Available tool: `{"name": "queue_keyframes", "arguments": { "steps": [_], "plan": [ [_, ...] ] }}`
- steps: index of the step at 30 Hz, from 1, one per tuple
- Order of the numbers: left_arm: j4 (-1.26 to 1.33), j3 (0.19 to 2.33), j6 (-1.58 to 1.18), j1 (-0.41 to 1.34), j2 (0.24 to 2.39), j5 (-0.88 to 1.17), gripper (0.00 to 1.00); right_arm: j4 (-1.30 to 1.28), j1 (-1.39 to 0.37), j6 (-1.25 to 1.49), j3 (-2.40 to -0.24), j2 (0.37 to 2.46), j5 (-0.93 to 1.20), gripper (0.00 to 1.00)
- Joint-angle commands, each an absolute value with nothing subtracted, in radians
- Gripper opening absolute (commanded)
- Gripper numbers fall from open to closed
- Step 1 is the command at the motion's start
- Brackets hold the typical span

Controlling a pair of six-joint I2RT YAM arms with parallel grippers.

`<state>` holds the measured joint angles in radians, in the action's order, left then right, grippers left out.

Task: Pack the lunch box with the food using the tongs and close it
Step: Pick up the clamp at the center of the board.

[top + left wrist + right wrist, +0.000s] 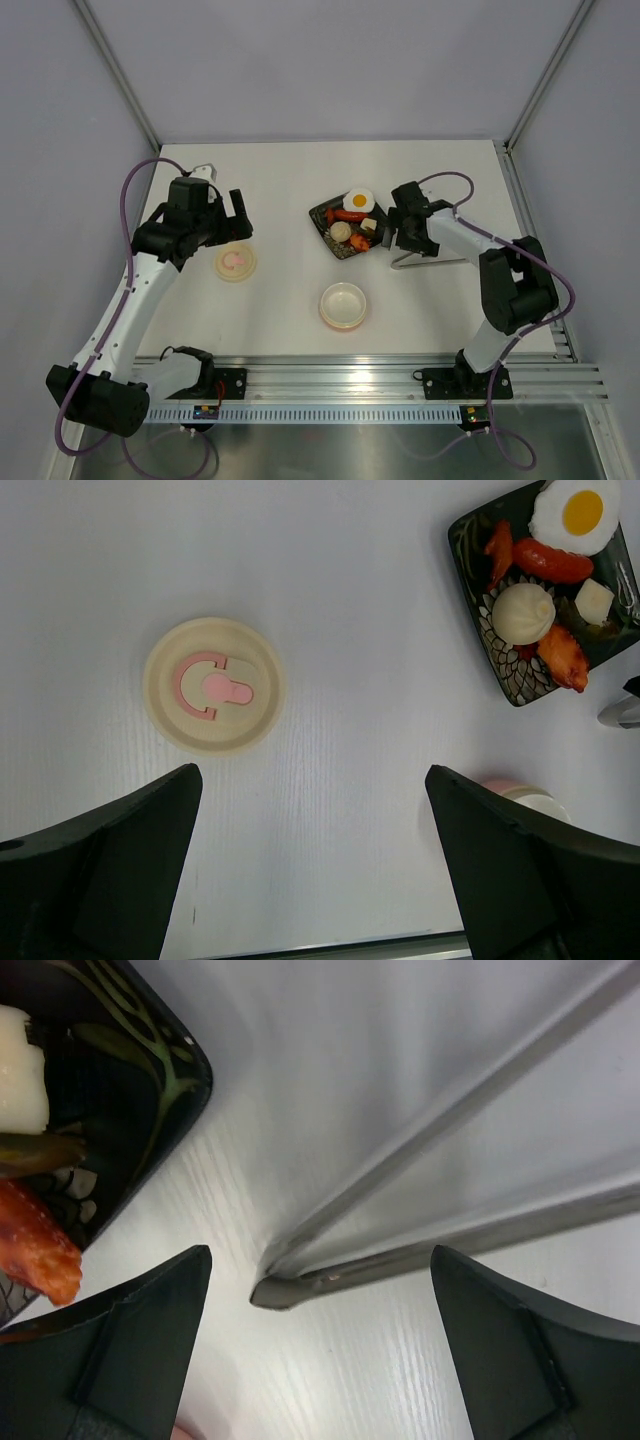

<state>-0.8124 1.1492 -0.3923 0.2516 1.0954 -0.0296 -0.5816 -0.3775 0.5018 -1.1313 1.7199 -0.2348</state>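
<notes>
The lunch box tub (343, 305) stands open at the table's front middle, and its lid (235, 262) lies flat to the left. The food sits on a black tray (322, 217): egg (575, 515), red sausage (552, 562), pale ball (523, 613), orange piece (563, 658) and cube (594, 600). The tongs (435, 262) lie on the table right of the tray. My right gripper (320, 1252) hovers open right over the joined end of the tongs (285, 1290), not touching them. Above and just behind the lid (213, 685), my left gripper (312, 772) is open and empty.
The tray's corner (150, 1080) lies close to the left of the right gripper. In the left wrist view the tub (525, 792) is partly hidden behind the right finger. White walls enclose the table, and a metal rail (400, 385) runs along its near edge.
</notes>
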Motion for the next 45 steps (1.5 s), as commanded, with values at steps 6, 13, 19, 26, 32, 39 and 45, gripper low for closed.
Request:
{"name": "queue_keyframes", "arguments": {
  "steps": [6, 13, 19, 26, 32, 39, 45],
  "plan": [
    [-0.785, 1.144, -0.394, 0.255, 1.094, -0.017, 0.99, -0.744, -0.368, 0.824, -0.999, 1.414, -0.463, 1.0],
    [-0.779, 1.138, -0.394, 0.256, 1.094, -0.006, 0.99, -0.729, -0.331, 1.132, -0.867, 1.336, -0.387, 0.99],
    [-0.792, 1.149, -0.388, 0.256, 1.075, -0.009, 0.99, -0.658, -0.318, 1.15, -0.926, 1.46, -0.353, 0.99],
    [-0.805, 1.146, -0.388, 0.256, 1.045, -0.008, 0.99, -0.643, -0.316, 1.189, -1.009, 1.577, -0.371, 0.99],
    [-0.816, 1.143, -0.382, 0.256, 1.037, -0.012, 0.99, -0.663, -0.302, 1.183, -1.091, 1.666, -0.409, 1.0],
    [-0.821, 1.134, -0.377, 0.256, 1.029, -0.018, 0.99, -0.736, -0.268, 1.144, -1.166, 1.767, -0.463, 0.99],
    [-0.819, 1.127, -0.379, 0.256, 1.04, -0.014, 0.99, -0.772, -0.245, 1.075, -1.128, 1.769, -0.503, 0.99]
  ]
}}
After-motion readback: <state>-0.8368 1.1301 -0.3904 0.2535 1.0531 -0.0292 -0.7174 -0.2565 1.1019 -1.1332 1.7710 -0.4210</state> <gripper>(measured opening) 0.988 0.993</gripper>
